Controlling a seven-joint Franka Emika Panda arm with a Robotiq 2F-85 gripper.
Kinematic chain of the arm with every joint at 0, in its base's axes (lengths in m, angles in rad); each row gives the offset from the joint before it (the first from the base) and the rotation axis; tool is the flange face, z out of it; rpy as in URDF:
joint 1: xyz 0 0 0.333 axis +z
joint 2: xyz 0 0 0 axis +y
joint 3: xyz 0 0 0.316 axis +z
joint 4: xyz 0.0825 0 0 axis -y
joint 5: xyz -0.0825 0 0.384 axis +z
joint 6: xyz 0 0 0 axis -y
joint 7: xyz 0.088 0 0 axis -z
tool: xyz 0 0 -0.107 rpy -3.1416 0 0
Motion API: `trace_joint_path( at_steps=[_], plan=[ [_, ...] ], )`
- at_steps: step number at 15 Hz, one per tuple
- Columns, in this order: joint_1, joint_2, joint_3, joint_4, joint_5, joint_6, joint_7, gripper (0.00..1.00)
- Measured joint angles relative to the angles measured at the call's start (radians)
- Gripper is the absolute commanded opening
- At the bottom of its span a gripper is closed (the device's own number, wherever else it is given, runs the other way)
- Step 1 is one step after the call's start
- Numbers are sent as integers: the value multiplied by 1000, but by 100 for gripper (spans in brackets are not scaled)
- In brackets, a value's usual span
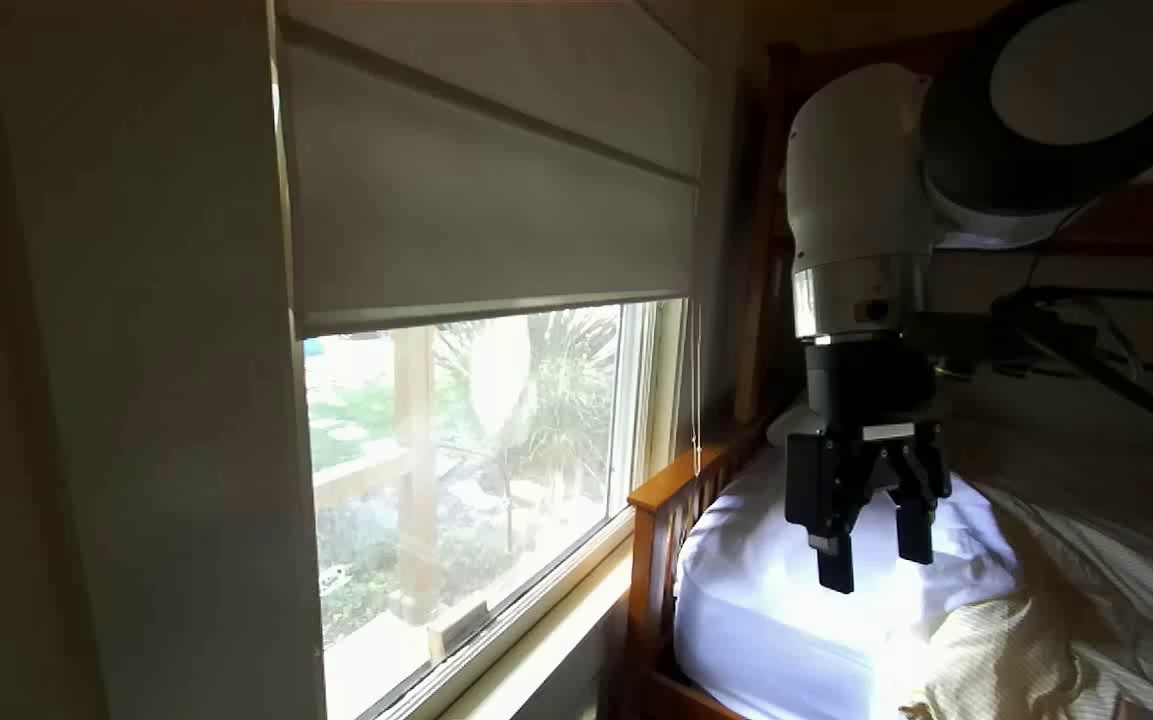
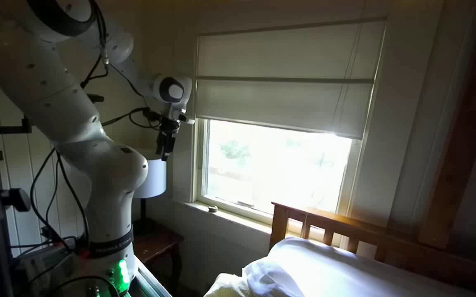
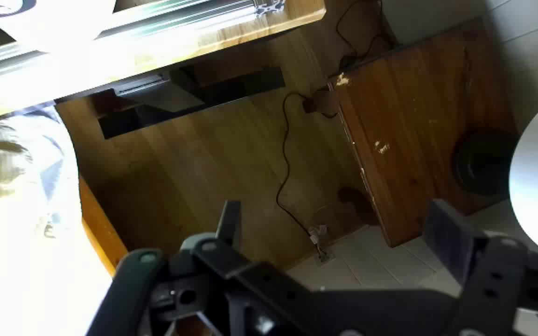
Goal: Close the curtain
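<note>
The curtain (image 1: 486,190), a pale fabric blind in flat horizontal panels, covers the upper part of the window in both exterior views. Its lower edge hangs about halfway down, and bright glass (image 2: 271,165) shows beneath. Thin cords (image 1: 696,390) dangle at one side of the blind. My gripper (image 1: 876,560) points downward, apart from the curtain. In an exterior view the gripper (image 2: 165,152) appears beside the window frame, above a lamp. The wrist view shows the gripper (image 3: 336,219) open, with its fingers wide apart and nothing between them; the curtain is out of that view.
A white lamp (image 2: 151,179) stands on a wooden side table (image 3: 413,126) near the arm. The bed's wooden end rail (image 2: 328,218) runs in front of the window, beside white bedding (image 1: 786,610). A small round object (image 2: 212,208) sits on the window sill (image 2: 238,220).
</note>
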Motion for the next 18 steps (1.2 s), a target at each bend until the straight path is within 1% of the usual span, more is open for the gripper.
trace_joint_path(
  at_steps=[10,12,15,18],
  plan=[
    [0,-1,0,0,0,1,0,100],
    [0,-17,-6,1,-6,3,0,100],
    [-3,-100,-30,-1,-57,1,0,100],
    [-23,-225,-52,-7,-134,-5,5,100]
  ],
)
